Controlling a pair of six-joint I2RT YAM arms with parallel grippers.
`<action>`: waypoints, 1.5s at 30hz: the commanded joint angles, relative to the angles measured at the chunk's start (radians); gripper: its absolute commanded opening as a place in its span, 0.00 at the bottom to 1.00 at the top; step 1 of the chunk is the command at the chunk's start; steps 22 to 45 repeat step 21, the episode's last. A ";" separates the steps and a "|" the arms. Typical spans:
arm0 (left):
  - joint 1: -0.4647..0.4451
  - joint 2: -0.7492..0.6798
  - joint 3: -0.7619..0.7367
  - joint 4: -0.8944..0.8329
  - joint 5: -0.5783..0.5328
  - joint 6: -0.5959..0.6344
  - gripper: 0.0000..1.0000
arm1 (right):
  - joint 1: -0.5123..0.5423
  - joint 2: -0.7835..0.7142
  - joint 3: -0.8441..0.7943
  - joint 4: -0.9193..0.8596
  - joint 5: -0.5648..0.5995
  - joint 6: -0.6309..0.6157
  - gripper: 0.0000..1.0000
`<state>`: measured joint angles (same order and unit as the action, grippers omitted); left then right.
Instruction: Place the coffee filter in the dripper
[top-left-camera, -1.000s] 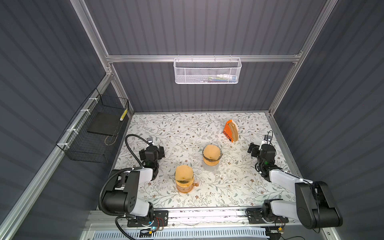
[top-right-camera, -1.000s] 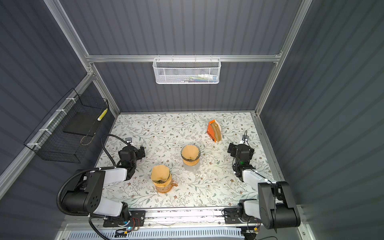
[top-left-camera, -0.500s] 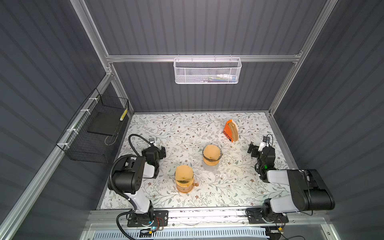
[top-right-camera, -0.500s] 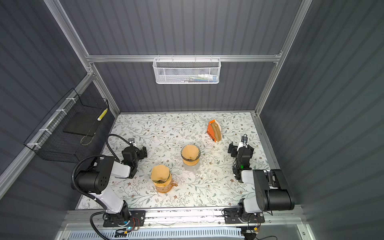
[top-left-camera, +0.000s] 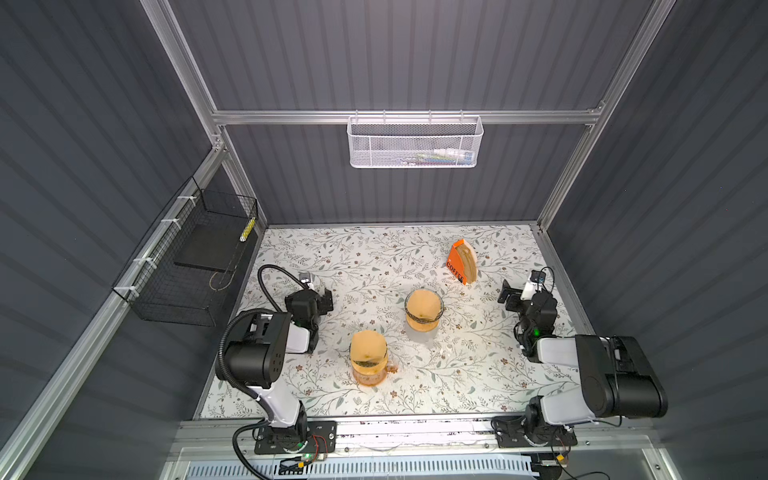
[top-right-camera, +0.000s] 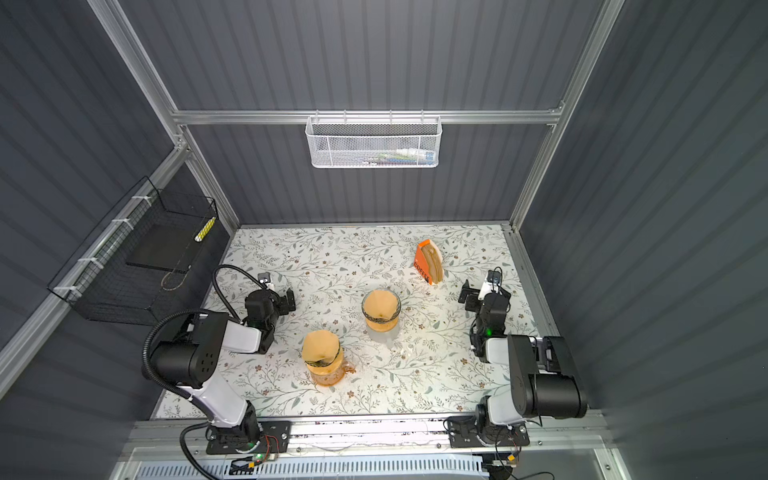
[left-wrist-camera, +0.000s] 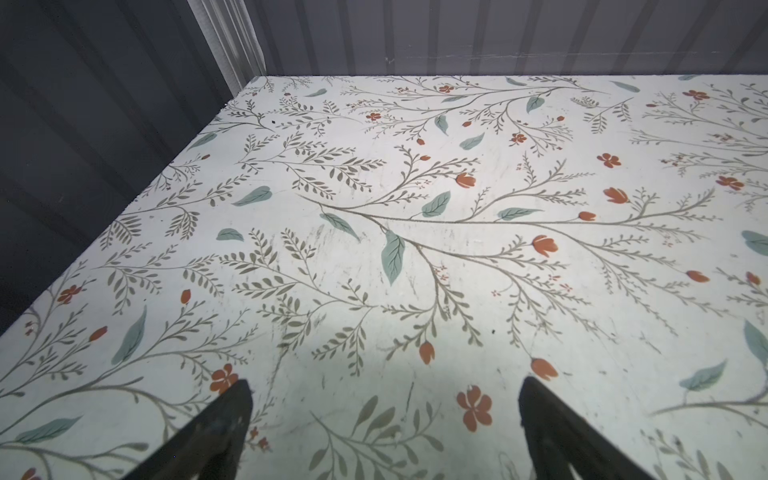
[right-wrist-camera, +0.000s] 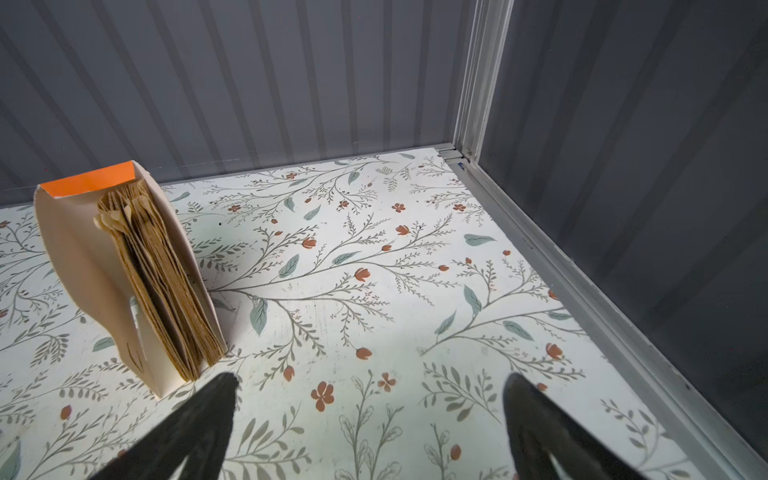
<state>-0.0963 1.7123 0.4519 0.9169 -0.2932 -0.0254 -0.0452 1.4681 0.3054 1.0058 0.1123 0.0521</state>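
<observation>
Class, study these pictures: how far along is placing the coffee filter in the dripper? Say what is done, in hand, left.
Done: the clear dripper and the amber dripper each hold a brown filter. In hand: nothing; the left pincer and right pincer are open, empty. Left: apparently nothing; the filter box stands aside.

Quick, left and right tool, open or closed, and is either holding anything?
Left tool: open, holding nothing.
Right tool: open, holding nothing.

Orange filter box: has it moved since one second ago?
No. The orange filter box stands equally far from the table's back edge as before.
</observation>
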 joint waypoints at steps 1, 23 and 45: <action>0.007 0.003 0.014 0.000 0.007 0.021 1.00 | -0.004 -0.007 0.015 -0.020 -0.028 0.012 0.99; 0.007 0.003 0.012 0.005 0.006 0.022 1.00 | -0.004 -0.008 0.014 -0.016 -0.028 0.012 0.99; 0.007 0.003 0.012 0.005 0.006 0.022 1.00 | -0.004 -0.008 0.014 -0.016 -0.028 0.012 0.99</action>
